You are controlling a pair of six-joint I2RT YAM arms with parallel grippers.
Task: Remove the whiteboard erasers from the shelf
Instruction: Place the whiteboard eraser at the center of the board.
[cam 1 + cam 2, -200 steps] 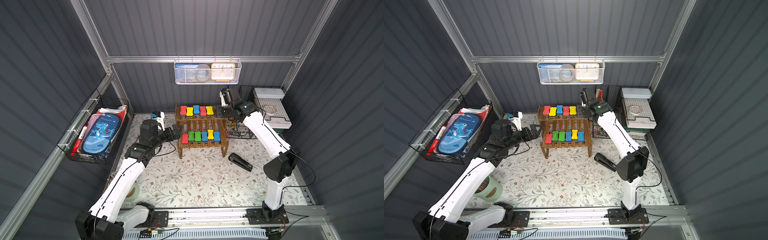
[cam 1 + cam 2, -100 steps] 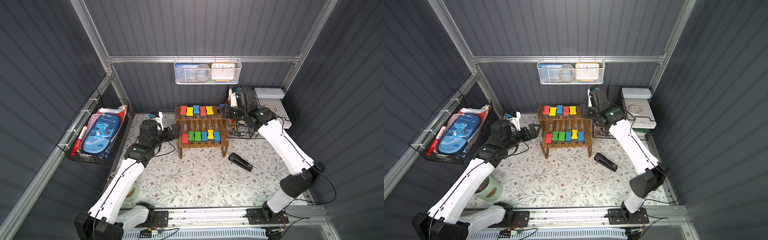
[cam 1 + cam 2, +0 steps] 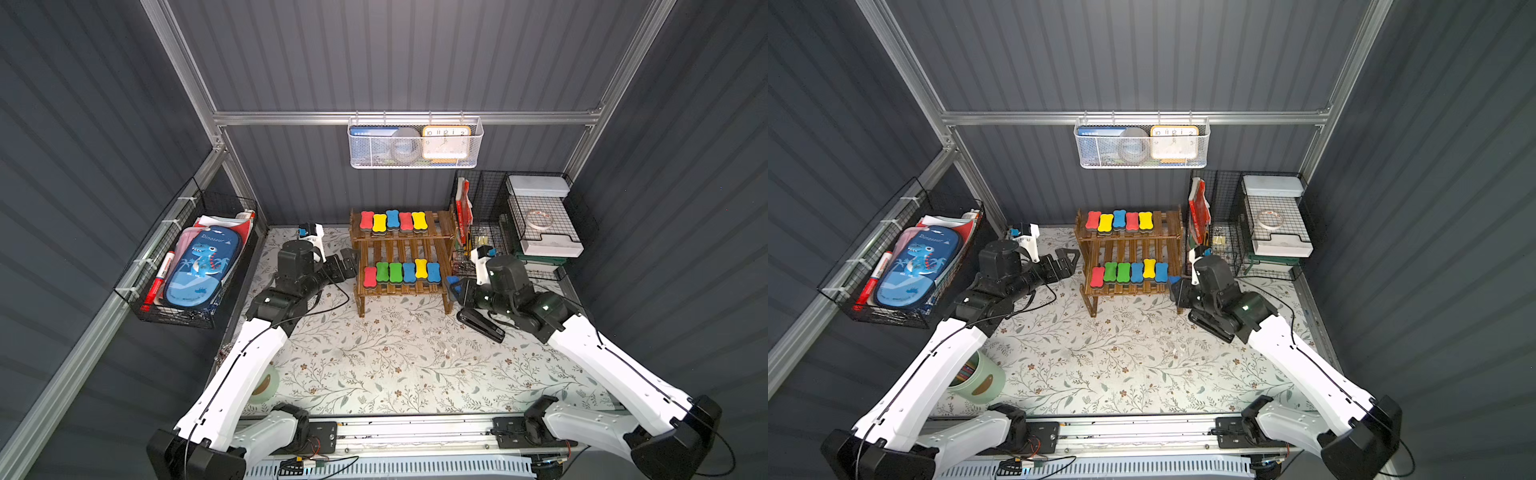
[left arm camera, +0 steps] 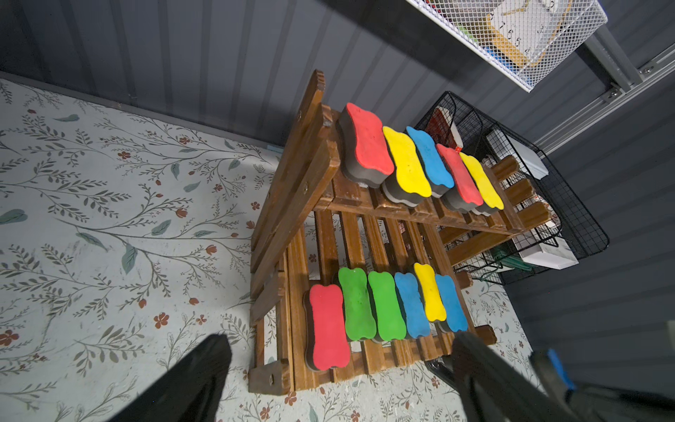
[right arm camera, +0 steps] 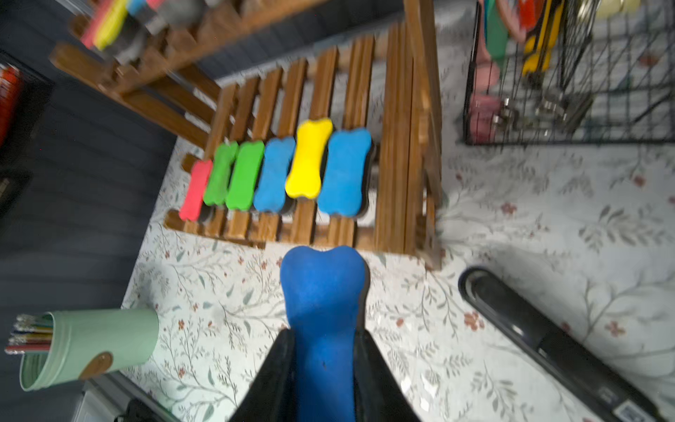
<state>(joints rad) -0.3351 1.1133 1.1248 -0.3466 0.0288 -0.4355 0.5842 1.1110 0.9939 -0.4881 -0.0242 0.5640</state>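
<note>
The brown wooden shelf [image 3: 399,249] stands at the back of the mat. Several whiteboard erasers [image 3: 392,220] lie in a row on its upper tier, and several more [image 3: 401,272] on its lower tier. My right gripper [image 5: 324,334] is shut on a blue eraser [image 5: 323,292], which it holds low over the mat just off the shelf's right front leg. In both top views that gripper [image 3: 455,289] [image 3: 1177,286] is beside the lower tier's right end. My left gripper [image 3: 348,261] [image 4: 339,343] is open and empty, at the shelf's left side near the lower tier.
A black stapler [image 3: 480,324] lies on the mat under my right wrist. A black wire-grid organiser [image 3: 519,220] stands right of the shelf. A white mesh basket [image 3: 415,143] hangs on the back wall. A green pencil cup [image 3: 976,378] sits front left.
My right arm has swung from beside the shelf's upper tier down and forward to the lower tier's right end, with the blue eraser in it. The left arm has hardly moved.
</note>
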